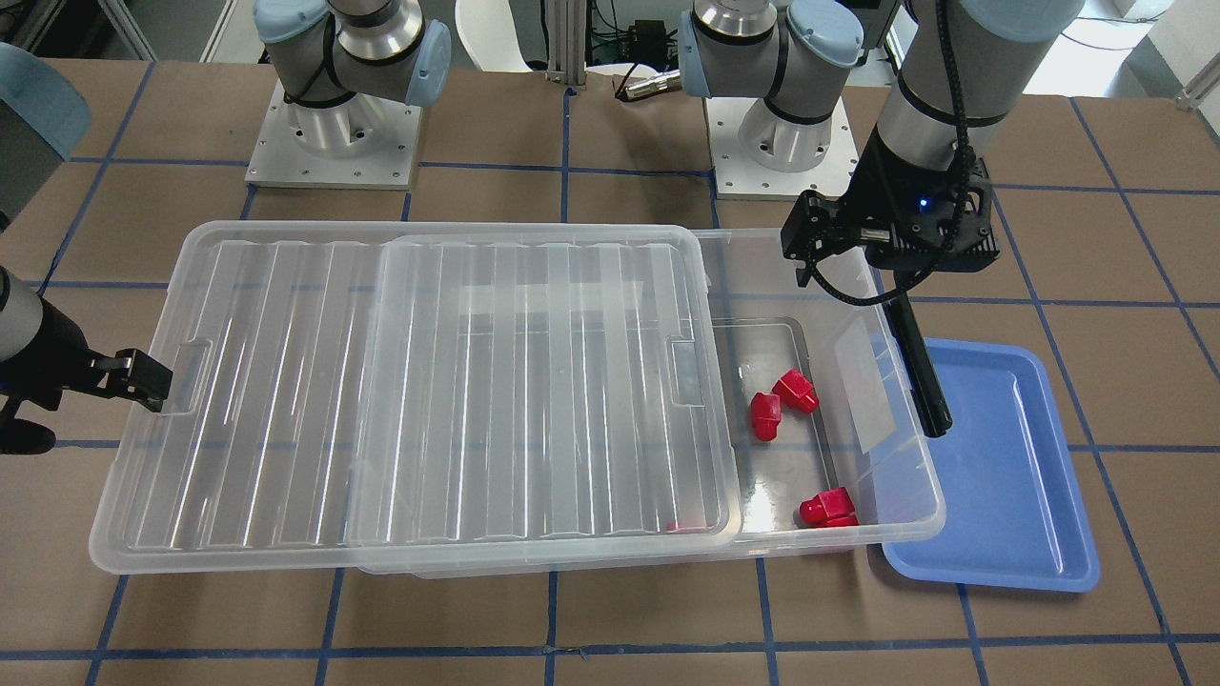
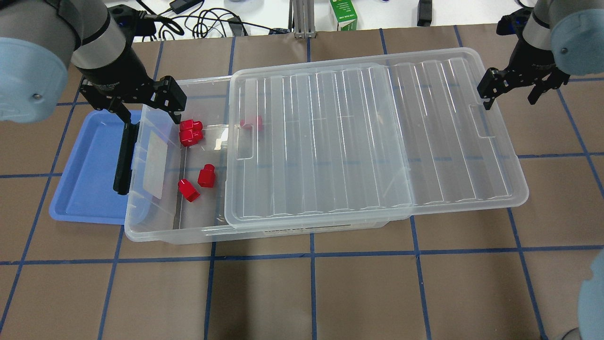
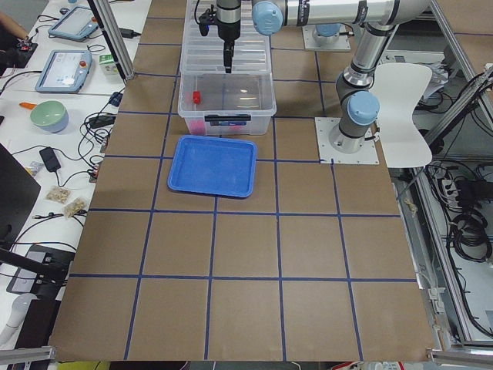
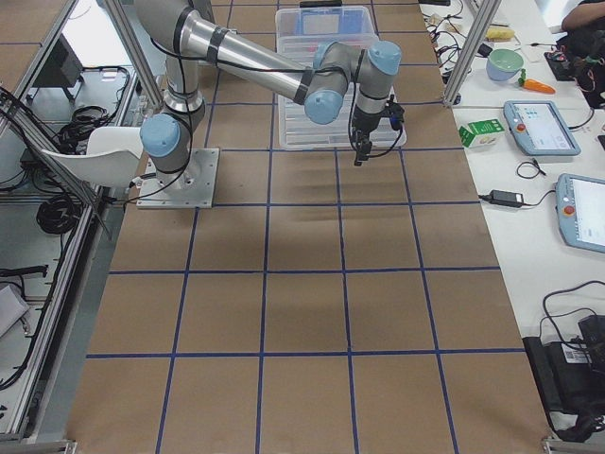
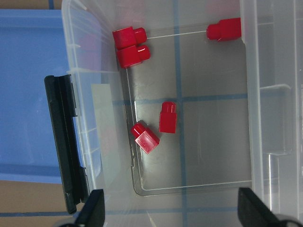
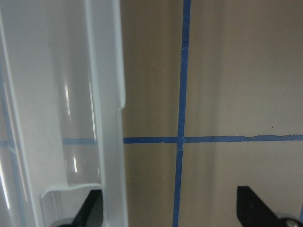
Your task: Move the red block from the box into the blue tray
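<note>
On the near wall of the box (image 2: 165, 236) a label (image 2: 306, 230) has dark writing too small to read. In the box's open end lies the red block (image 2: 188, 190), with four other red blocks (image 2: 206, 175) (image 2: 191, 137) (image 2: 190, 124) (image 2: 252, 123) behind it — one half under the lid (image 2: 330, 141) — and the blue tray (image 2: 89, 189) sits on the desk (image 2: 311, 293) just beside that end. The left end effector (image 2: 132, 101) hangs over the box's end wall, spread wide and gripping nothing, the right end effector (image 2: 516, 89) is spread wide too near the lid's other end, and farther back a green carton (image 2: 347, 14) has white words I cannot read.
</note>
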